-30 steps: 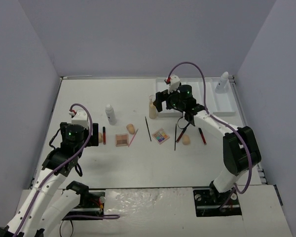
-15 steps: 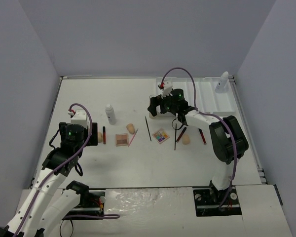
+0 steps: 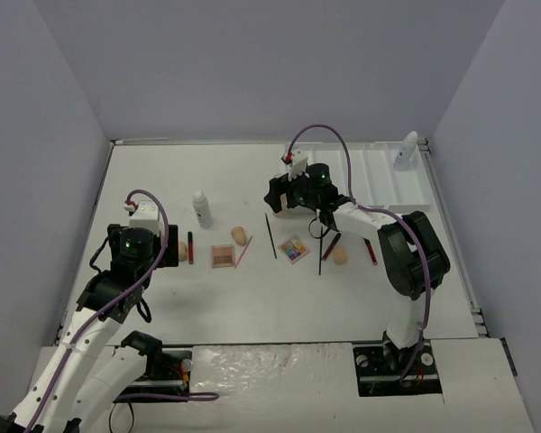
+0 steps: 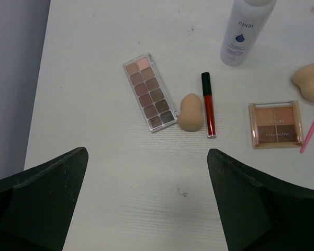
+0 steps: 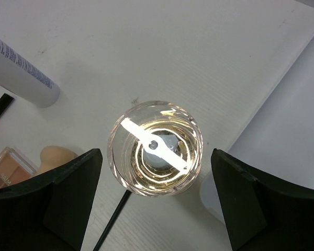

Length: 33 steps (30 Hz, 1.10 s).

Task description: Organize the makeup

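Across the white table (image 3: 252,298), with a divided tray (image 3: 406,185) at its far right corner, the right arm (image 3: 370,216) hangs its jaws apart on either side of the upright amber bottle (image 5: 155,148), a gap showing on each side. The left arm (image 3: 126,245) holds its jaws wide above a long palette (image 4: 149,92), a sponge (image 4: 190,112) and a lipstick tube (image 4: 210,104), near the white bottle (image 4: 246,29).

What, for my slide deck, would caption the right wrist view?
Amber bottle seen from above, flanked by the open right end effector; white bottle and sponge at left.
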### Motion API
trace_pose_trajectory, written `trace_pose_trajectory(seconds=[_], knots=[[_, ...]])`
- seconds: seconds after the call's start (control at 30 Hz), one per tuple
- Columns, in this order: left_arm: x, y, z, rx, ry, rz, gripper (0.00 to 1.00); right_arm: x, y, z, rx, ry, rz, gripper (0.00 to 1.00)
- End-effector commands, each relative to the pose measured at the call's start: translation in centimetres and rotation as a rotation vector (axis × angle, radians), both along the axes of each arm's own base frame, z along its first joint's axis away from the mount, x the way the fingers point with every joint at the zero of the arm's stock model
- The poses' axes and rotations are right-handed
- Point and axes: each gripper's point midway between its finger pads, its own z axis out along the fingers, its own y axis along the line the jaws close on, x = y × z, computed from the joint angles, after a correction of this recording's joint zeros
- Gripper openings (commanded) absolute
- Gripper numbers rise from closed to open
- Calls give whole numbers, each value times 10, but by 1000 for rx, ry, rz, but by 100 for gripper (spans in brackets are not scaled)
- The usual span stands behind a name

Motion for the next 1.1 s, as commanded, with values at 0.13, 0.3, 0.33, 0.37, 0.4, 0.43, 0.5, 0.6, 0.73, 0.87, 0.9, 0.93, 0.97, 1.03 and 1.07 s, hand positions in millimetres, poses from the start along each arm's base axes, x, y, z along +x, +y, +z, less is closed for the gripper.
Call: trace_pose_trajectory(seconds=[0.13, 0.3, 0.33, 0.37, 0.4, 0.43, 0.5, 0.6, 0.73, 0.87, 0.9, 0.93, 0.97, 1.03, 1.07], knots=[[9, 0, 28, -31, -82, 23, 97, 22, 16, 40, 47, -134, 1, 70], [9, 0, 28, -30, -82, 23, 97, 23, 16, 34, 40, -122, 0, 59], [9, 0, 28, -30, -82, 23, 97, 23, 16, 33, 39, -122, -4, 56], [9, 0, 28, -31, -82, 23, 97, 24, 15, 32, 37, -121, -7, 53], [9, 0, 29, -31, -83, 23, 97, 25, 15, 31, 35, -118, -10, 47], [9, -1, 29, -32, -83, 23, 97, 25, 15, 30, 33, -115, -13, 42], [9, 0, 29, -31, -83, 24, 97, 26, 15, 33, 34, -118, -15, 31], [9, 0, 29, -31, -85, 24, 97, 26, 13, 40, 34, -130, -24, 16], [9, 0, 30, -29, -87, 21, 97, 27, 11, 65, 42, -154, -35, 0], [8, 1, 32, -31, -92, 25, 97, 28, -8, 122, 70, -252, -123, 0], [8, 1, 32, -30, -93, 28, 97, 30, -18, 132, 70, -267, -159, 0], [7, 2, 32, -28, -93, 33, 97, 33, -28, 142, 67, -282, -201, 0], [7, 4, 32, -25, -92, 42, 97, 35, -42, 151, 57, -294, -255, 0], [7, 4, 32, -22, -87, 46, 97, 42, -69, 155, 15, -312, -326, 0], [7, 4, 32, -24, -88, 45, 97, 47, -85, 154, 7, -305, -365, 0]])
